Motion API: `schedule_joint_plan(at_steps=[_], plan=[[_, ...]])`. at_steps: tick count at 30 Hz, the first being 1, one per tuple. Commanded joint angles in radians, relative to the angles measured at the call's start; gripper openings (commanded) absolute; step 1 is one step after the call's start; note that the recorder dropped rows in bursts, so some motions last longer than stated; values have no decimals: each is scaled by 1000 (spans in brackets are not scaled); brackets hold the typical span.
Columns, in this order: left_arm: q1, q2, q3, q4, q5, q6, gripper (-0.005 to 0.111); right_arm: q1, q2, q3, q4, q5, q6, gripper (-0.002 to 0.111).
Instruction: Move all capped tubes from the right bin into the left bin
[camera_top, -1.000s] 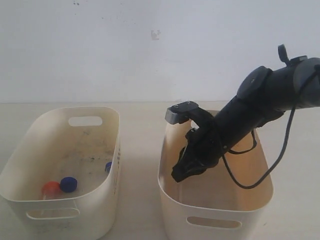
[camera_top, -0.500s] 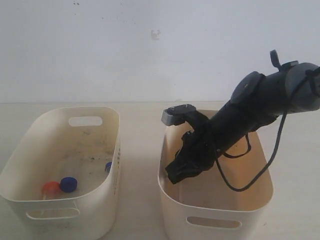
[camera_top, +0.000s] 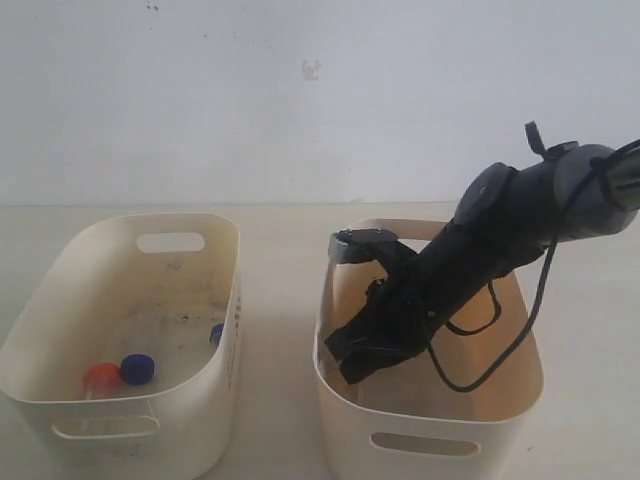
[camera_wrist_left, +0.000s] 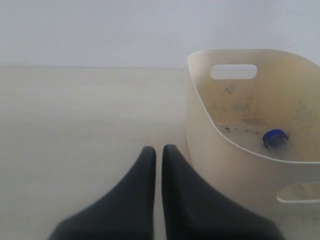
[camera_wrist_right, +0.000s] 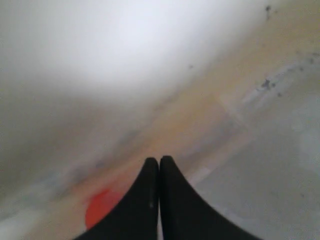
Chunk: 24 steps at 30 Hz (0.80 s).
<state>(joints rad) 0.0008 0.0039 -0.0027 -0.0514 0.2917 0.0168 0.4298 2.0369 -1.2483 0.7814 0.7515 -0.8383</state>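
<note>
My right gripper (camera_top: 341, 362) is down inside the yellowish right bin (camera_top: 420, 442), near its left front wall. In the right wrist view its jaws (camera_wrist_right: 159, 160) are shut with nothing between them. A red-orange cap (camera_wrist_right: 99, 210) of a capped tube lies just beside one finger, partly hidden by it. The paler left bin (camera_top: 120, 432) holds a red-capped tube (camera_top: 100, 376) and two blue-capped tubes (camera_top: 137, 368) (camera_top: 217, 333). My left gripper (camera_wrist_left: 158, 149) is shut and empty over the table outside the left bin (camera_wrist_left: 200, 120), where one blue cap (camera_wrist_left: 274, 136) shows.
The two bins stand side by side on a pale tabletop (camera_top: 280, 260) in front of a white wall. A black cable (camera_top: 500, 350) loops off the right arm over the right bin. The right arm hides most of that bin's floor.
The right arm has lowered, deeper into the right bin near its left front corner. The tubes in the left bin have not moved.
</note>
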Motion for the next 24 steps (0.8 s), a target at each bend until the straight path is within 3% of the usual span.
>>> schedule_joint_plan(at_steps=[1, 7, 15, 24], plan=[[5, -4, 3, -4, -3, 2, 4, -1, -49, 1, -239, -8, 177, 0], [5, -4, 3, -4, -3, 2, 4, -1, -133, 1, -165, -30, 161, 0], [5, -4, 3, -4, -3, 2, 4, -1, -55, 1, 65, 4, -18, 0], [5, -4, 3, -4, -3, 2, 4, 1, 21, 2, 151, 1, -86, 0]])
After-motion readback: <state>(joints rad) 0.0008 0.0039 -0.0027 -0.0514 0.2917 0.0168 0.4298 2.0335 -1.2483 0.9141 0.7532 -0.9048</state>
